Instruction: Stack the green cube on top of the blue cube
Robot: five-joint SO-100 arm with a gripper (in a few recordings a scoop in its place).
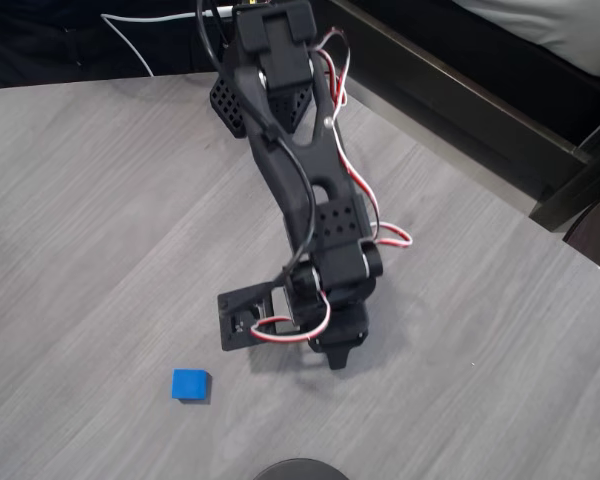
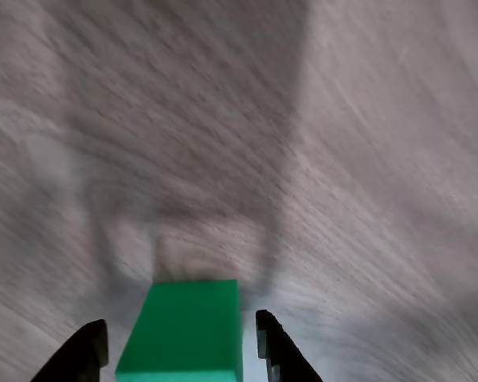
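Note:
The green cube [image 2: 183, 338] sits between my gripper's [image 2: 180, 328] two black fingertips in the wrist view. It stays sharp while the table behind it is blurred, and it casts a shadow on the wood ahead, and the gripper is still closing on it at the table. From overhead, the black arm reaches toward the front of the table and the gripper [image 1: 335, 350] points down, hiding the green cube beneath it. The blue cube [image 1: 191, 384] rests alone on the table, to the left of the gripper and slightly nearer the front edge.
The grey wood-grain table [image 1: 90, 230] spreads wide on the left and front right. A dark bench or frame [image 1: 480, 110] runs along the back right past the table edge. A dark round object [image 1: 300, 470] shows at the bottom edge.

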